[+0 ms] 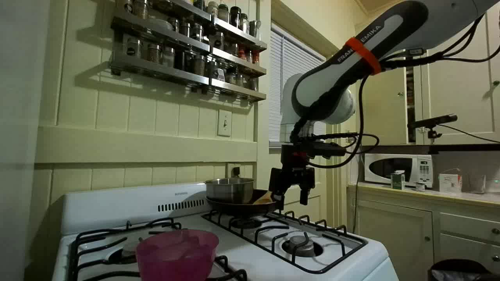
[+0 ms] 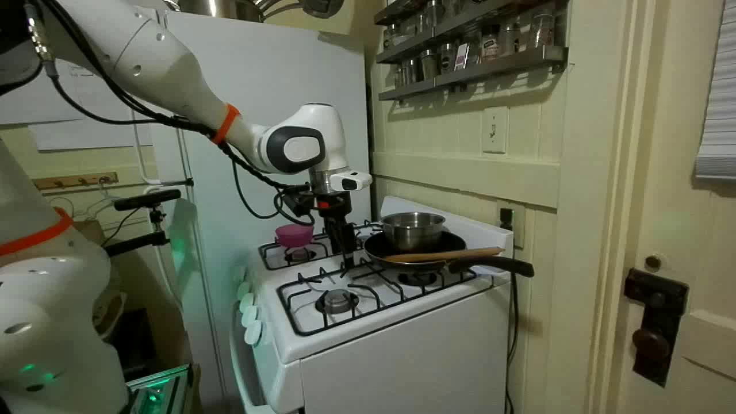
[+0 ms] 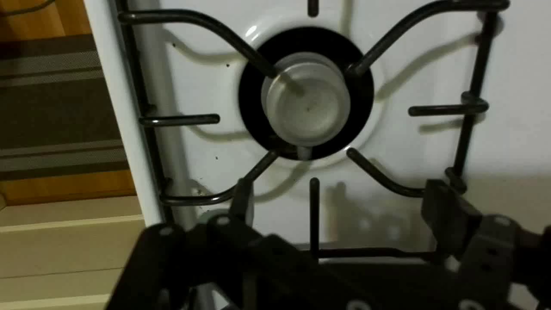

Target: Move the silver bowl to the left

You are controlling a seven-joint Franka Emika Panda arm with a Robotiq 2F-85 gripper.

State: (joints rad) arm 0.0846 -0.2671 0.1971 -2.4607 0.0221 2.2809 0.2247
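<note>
Silver bowl (image 1: 229, 193) sits mid-frame in the pan (image 1: 241, 209); the arm (image 1: 327, 86), where I read "FRAN", "EMIKA", slants from upper right, gripper (image 1: 291, 200) pointing down, spread wide, empty.

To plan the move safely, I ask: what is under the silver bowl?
The silver bowl sits in the dark frying pan; its floor beneath the bowl is covered and unseen.

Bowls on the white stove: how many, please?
2: the deep silver steel bowl in the dark round frying pan; the pink translucent plastic bowl on the other half of the white stove. Others inside may be hidden.
</note>
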